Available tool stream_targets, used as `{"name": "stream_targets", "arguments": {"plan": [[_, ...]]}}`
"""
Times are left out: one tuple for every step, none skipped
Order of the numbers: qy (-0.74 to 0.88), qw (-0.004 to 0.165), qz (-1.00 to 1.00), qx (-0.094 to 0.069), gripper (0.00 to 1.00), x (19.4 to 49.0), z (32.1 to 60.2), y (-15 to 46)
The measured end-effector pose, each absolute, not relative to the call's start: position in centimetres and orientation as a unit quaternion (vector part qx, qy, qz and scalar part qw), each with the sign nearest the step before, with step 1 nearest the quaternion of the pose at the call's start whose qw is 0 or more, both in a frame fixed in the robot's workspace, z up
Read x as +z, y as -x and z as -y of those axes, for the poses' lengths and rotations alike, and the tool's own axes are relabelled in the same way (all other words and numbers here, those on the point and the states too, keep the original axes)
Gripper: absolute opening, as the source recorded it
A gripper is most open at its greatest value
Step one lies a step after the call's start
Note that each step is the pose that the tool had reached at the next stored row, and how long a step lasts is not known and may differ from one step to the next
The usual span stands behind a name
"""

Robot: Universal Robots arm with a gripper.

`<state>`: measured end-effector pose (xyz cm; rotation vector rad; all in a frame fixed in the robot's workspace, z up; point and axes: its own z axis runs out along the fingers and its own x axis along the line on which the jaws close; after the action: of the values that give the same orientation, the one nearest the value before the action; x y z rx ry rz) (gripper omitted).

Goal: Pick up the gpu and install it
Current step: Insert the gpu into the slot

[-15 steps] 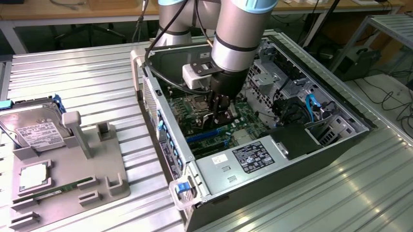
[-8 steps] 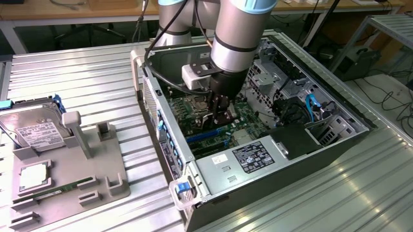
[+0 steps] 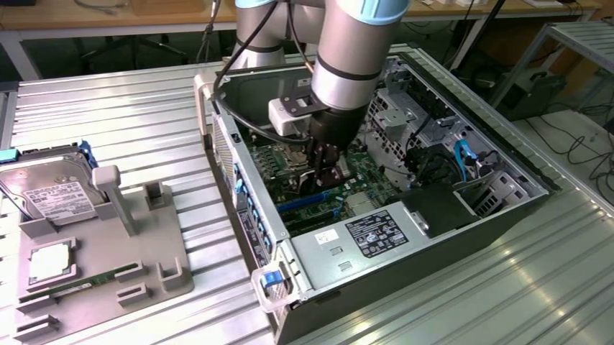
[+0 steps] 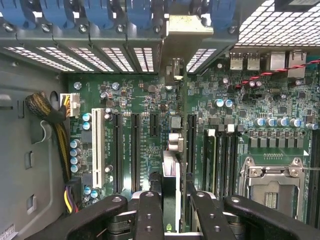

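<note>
My gripper point(image 3: 324, 167) is down inside the open computer case point(image 3: 251, 215), just above the green motherboard point(image 3: 357, 180). In the wrist view the gpu point(image 4: 171, 170) shows edge-on as a thin strip between the black fingers point(image 4: 150, 215), and the gripper point(image 4: 175, 217) is shut on it. Its silver bracket point(image 4: 187, 30) sits at the case's rear slot openings. The card stands upright among the long black expansion slots point(image 4: 134, 150). I cannot tell whether its edge is seated in a slot.
A grey fixture point(image 3: 106, 266) at the exterior view's left holds a hard drive point(image 3: 53, 190), a memory stick point(image 3: 82, 282) and a chip. Inside the case are the power supply point(image 3: 379, 233), blue cables point(image 3: 465, 158), a white slot point(image 4: 98, 145), a cable bundle point(image 4: 55, 125) and the CPU socket point(image 4: 272, 185).
</note>
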<state>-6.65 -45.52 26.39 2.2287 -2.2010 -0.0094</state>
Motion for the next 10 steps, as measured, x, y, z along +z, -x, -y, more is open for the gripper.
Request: {"name": "stream_targets", "arguments": {"plan": [[-0.711,0.005,0.703,-0.003,0.27,26.36,45.53,6.70],[-0.712,0.005,0.703,-0.003,0.27,26.34,45.52,6.72],[-0.712,0.005,0.703,-0.003,0.27,26.34,45.53,6.73],[-0.712,0.005,0.703,-0.003,0.27,26.33,45.52,6.73],[-0.712,0.005,0.703,-0.003,0.27,26.33,45.52,6.74],[-0.712,0.005,0.703,-0.003,0.27,26.32,45.52,6.75],[-0.712,0.005,0.703,-0.003,0.27,26.31,45.52,6.75],[-0.712,0.005,0.703,-0.003,0.27,26.30,45.52,6.76],[-0.712,0.005,0.703,-0.003,0.27,26.27,45.52,6.76],[-0.712,0.005,0.703,-0.003,0.27,26.24,45.52,6.77]]}}
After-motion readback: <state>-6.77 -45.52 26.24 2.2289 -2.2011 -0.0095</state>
